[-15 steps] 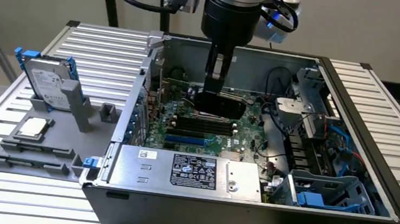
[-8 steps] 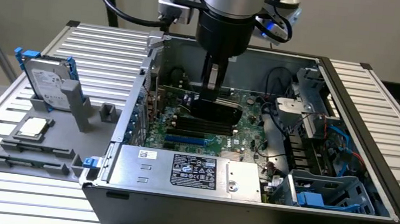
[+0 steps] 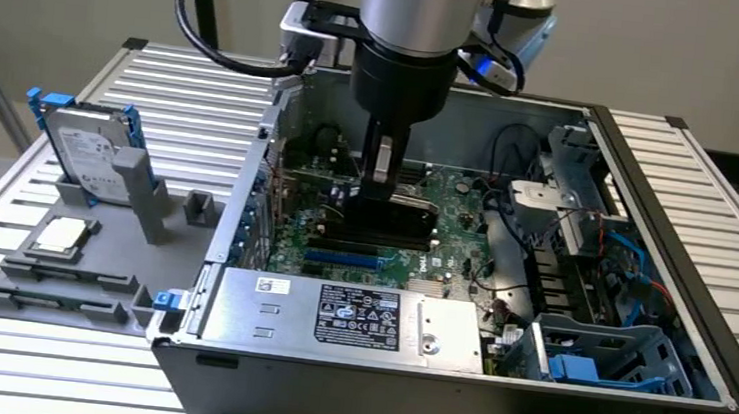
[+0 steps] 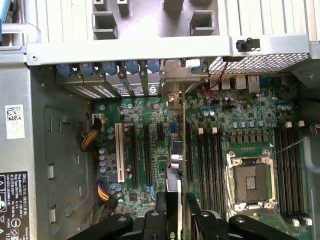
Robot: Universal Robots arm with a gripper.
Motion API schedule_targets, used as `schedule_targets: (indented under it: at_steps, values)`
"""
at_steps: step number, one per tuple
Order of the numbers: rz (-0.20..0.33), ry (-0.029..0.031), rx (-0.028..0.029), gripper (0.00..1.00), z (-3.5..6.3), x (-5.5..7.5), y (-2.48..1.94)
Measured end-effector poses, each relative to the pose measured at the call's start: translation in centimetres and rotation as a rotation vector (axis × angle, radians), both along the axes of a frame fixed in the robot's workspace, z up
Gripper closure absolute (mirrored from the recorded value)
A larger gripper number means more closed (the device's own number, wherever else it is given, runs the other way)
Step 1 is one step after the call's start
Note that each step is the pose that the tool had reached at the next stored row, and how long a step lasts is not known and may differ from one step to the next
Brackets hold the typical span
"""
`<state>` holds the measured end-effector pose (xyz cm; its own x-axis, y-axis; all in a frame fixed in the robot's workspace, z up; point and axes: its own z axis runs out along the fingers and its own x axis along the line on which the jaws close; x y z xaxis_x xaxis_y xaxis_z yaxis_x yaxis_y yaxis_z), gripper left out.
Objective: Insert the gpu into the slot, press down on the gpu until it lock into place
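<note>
Near the middle of the exterior view, the arm [image 3: 414, 10] reaches straight down into the open case [image 3: 459, 406]. The gripper [image 3: 378, 196] meets the top edge of the gpu [image 3: 395, 221], which stands upright on its long edge over the board [image 3: 457, 200]. Just below the gpu in the frame lies the slot [image 3: 342, 260], its blue length bare on the side facing the camera; whether the gpu's lower edge has entered it cannot be told. Lower still sits the silver power supply [image 3: 347, 315], and at the exterior view's left, outside the case, a hard drive [image 3: 86, 152] stands in a grey holder. Seen from the wrist view, the gpu [image 4: 179, 155] shows edge-on as a thin strip running away from the gripper [image 4: 180, 192]. The two black fingers [image 4: 197, 212] close on it from either side, pinching its near end with no gap to see. A short bit of the blue slot [image 4: 172, 129] peeks out just beside the gpu, on the side toward the white slot [image 4: 119, 150]. The memory slots [image 4: 210, 165] and the socket [image 4: 248, 182] lie on the gpu's other side.
</note>
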<state>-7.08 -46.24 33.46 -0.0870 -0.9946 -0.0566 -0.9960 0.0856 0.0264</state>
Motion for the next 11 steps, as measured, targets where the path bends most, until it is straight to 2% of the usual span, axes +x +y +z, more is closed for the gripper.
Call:
schedule_targets:
  at_steps: [7, 11]
  values:
    - [0.001, -0.0109, 0.0077, 0.74, -1.19, -0.6, -0.02]
    - [0.001, -0.0145, 0.012, 0.74, -1.9, -0.9, -0.02]
